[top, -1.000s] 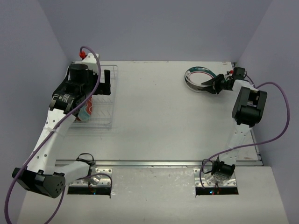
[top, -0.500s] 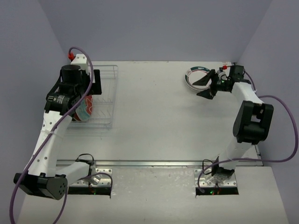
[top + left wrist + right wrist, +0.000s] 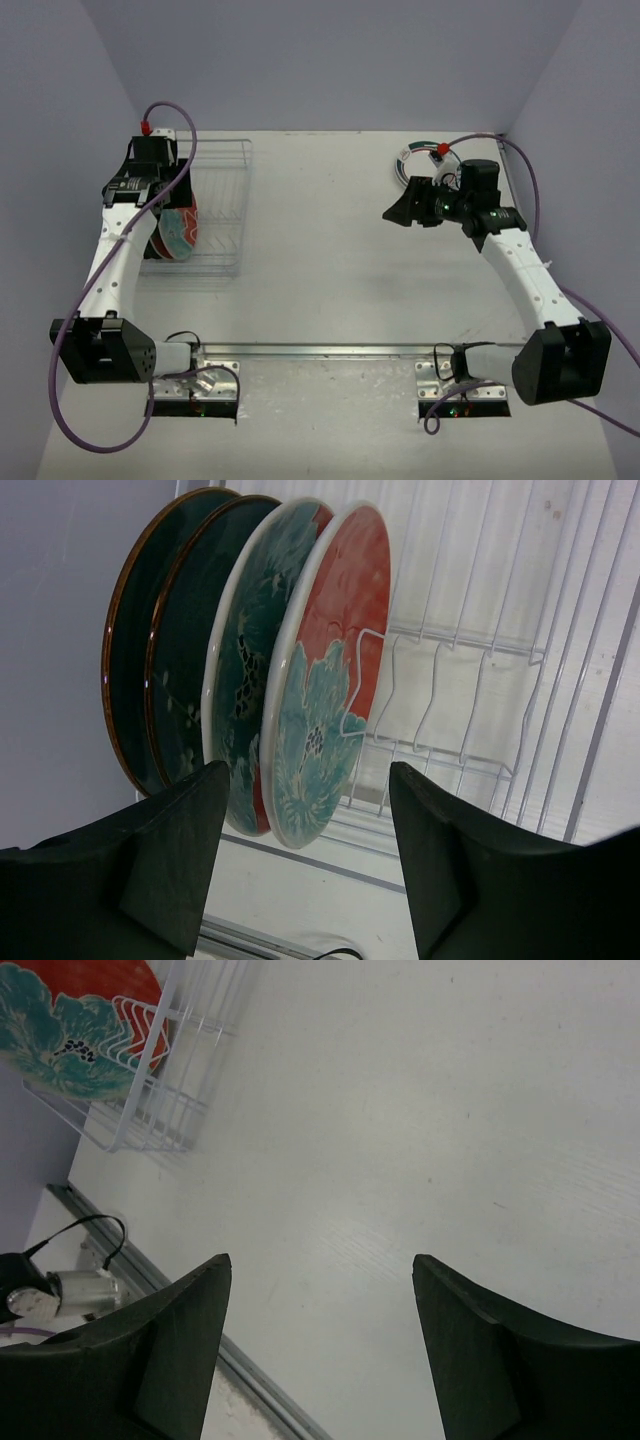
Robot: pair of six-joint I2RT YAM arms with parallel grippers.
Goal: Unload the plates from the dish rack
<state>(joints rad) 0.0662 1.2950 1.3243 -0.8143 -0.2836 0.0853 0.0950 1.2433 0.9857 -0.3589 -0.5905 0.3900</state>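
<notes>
Four plates [image 3: 250,670] stand on edge in dish rack [image 3: 222,215] at far left corner of worktop [image 3: 320,260], wire prongs [image 3: 440,695] keeping them apart. Empty left gripper [image 3: 307,810] faces front red-and-teal plate [image 3: 335,670], jaws apart, likely lining up on rim. Green-rimmed plate [image 3: 410,157] lies flat near far right corner. Beside it, right gripper [image 3: 320,1265] hangs over bare worktop, jaws apart, holding nothing.

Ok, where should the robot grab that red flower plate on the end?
Probably its top rim, from above. The red flower plate stands on edge at the end of the row in the dish rack, so its rim sticks up with one face bare.
</notes>
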